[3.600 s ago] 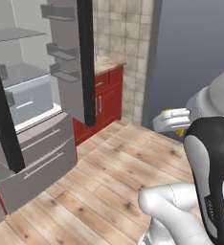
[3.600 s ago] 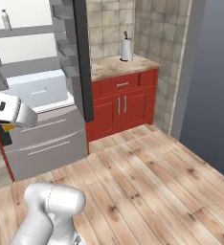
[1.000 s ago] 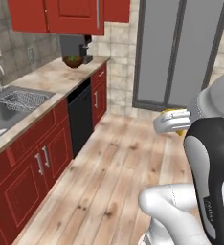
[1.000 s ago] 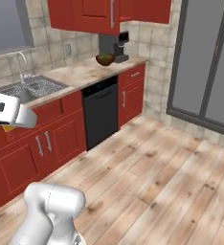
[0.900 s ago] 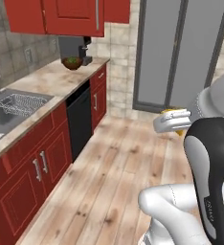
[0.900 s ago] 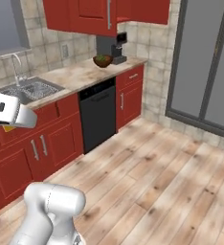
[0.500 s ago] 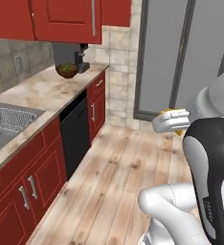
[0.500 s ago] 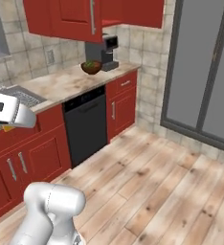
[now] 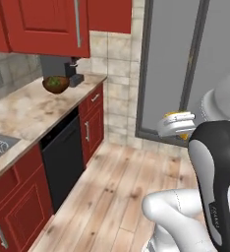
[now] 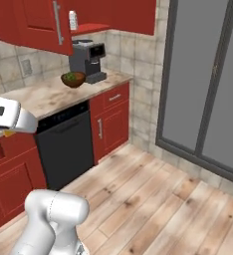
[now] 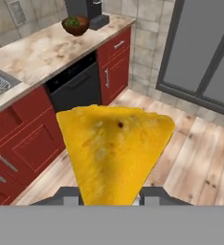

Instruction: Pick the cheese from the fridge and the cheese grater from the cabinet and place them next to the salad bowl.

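Red cupboards and a marbled worktop [image 9: 23,110] run along the wall ahead. My fingers pinch the cheese [image 11: 115,152], carried high and tucked close so it rides safely toward the salad bowl [image 10: 73,78]. That bowl sits at the worktop's far end, just beside a grey coffee machine [image 10: 88,61], which crowds one side. Above, the cabinet [image 10: 44,22] door hangs ajar, so I judge the grater comes next
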